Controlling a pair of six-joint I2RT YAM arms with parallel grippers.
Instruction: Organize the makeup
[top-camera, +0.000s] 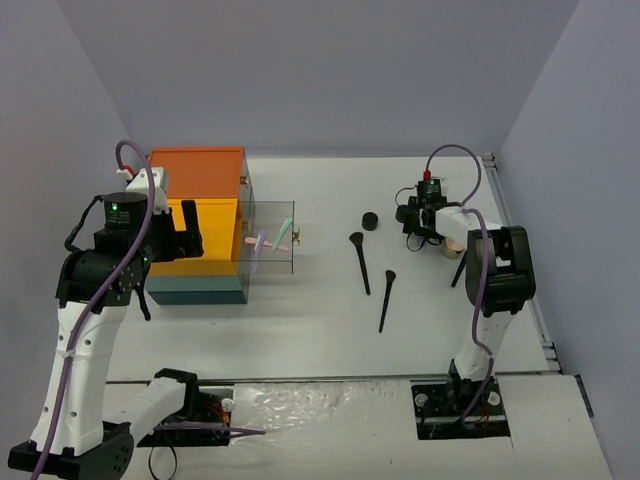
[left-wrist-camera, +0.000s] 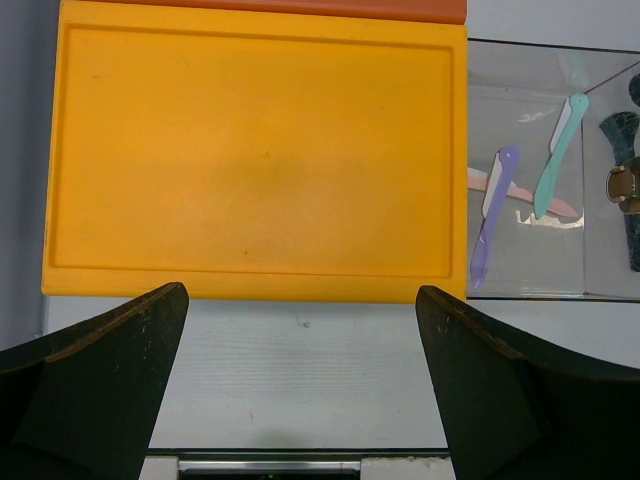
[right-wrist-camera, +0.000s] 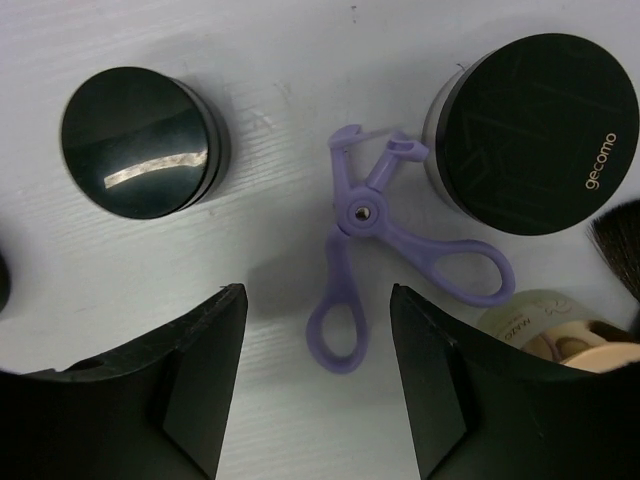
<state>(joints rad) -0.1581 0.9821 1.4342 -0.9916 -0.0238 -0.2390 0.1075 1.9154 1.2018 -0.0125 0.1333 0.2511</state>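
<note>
A lilac loop-handled curler (right-wrist-camera: 365, 213) lies on the table, one loop between the fingertips of my open, empty right gripper (right-wrist-camera: 318, 330). Round black jars stand to its left (right-wrist-camera: 140, 140) and right (right-wrist-camera: 540, 130). A beige puff case (right-wrist-camera: 560, 340) and black brush bristles (right-wrist-camera: 622, 248) sit at the right edge. In the top view, two slim black brushes (top-camera: 360, 262) (top-camera: 386, 298) and a small black jar (top-camera: 370, 221) lie left of the right gripper (top-camera: 414, 222). My left gripper (left-wrist-camera: 300, 340) is open and empty over the table, next to the box lid. Lilac (left-wrist-camera: 490, 215), teal (left-wrist-camera: 556, 152) and pink (left-wrist-camera: 520, 190) sticks lie in the clear tray (top-camera: 285, 262).
The big orange-topped teal box (top-camera: 200, 215) stands at the left, its lid (left-wrist-camera: 255, 160) filling the left wrist view, with the clear tray against its right side. White walls close in on the table at the back and both sides.
</note>
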